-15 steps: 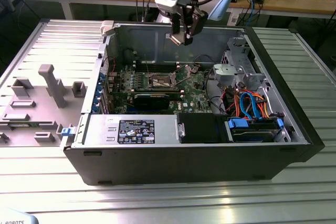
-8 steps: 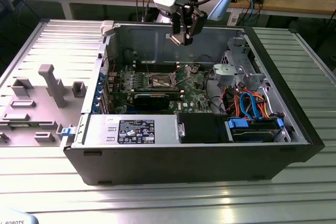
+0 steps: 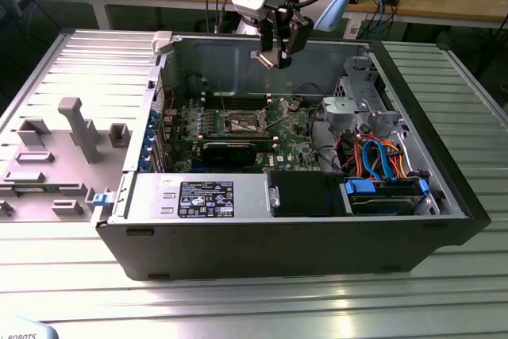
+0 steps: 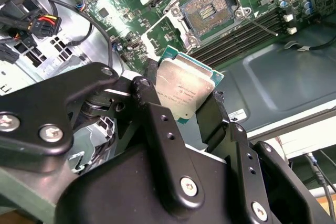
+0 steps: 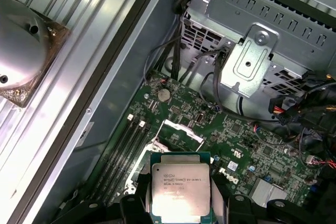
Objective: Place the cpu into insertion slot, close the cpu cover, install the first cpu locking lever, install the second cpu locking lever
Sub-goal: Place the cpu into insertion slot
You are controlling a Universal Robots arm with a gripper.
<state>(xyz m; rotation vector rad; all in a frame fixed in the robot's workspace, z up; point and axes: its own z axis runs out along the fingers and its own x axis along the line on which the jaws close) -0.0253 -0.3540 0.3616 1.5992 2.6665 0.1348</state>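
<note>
**Exterior view:** I am holding the gripper [image 3: 274, 57] high above the open computer case [image 3: 278, 244]. It is clamped on the cpu [image 3: 264, 59], which is hanging clear of the case walls. The insertion slot [image 3: 240, 123] is sitting below on the green motherboard [image 3: 290, 131], well apart from the chip.

**Second wrist view:** the fingers [image 4: 152, 114] are pinching the cpu [image 4: 184, 90] by two opposite edges, leaving its metal top untouched. The insertion slot [image 4: 210, 10] is lying uncovered, its dark centre exposed.

**First wrist view:** the cpu [image 5: 180, 190] is hanging flat over the motherboard [image 5: 236, 135], so I judge it not yet seated.
</note>
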